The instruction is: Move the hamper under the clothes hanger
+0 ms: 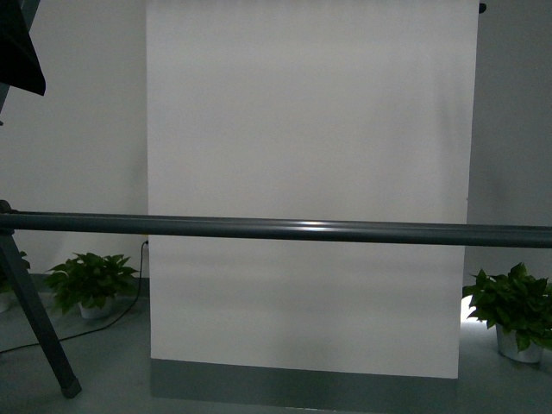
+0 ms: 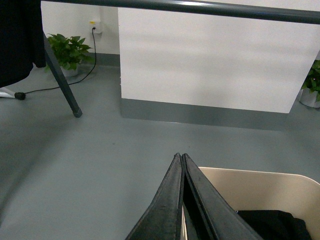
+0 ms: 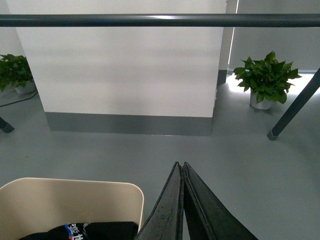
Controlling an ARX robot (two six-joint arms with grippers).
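Note:
The clothes hanger's long grey bar crosses the front view, with one slanted leg at the left. The bar also shows in the left wrist view and the right wrist view. The beige hamper sits on the floor on the near side of the bar, with dark clothing in it. It also shows in the right wrist view. My left gripper is shut and empty beside the hamper's one end. My right gripper is shut and empty beside the other end.
A white panel with a grey base stands behind the bar. Potted plants stand on the floor at each side. A black garment hangs by the rack's leg. A cable runs along the grey floor.

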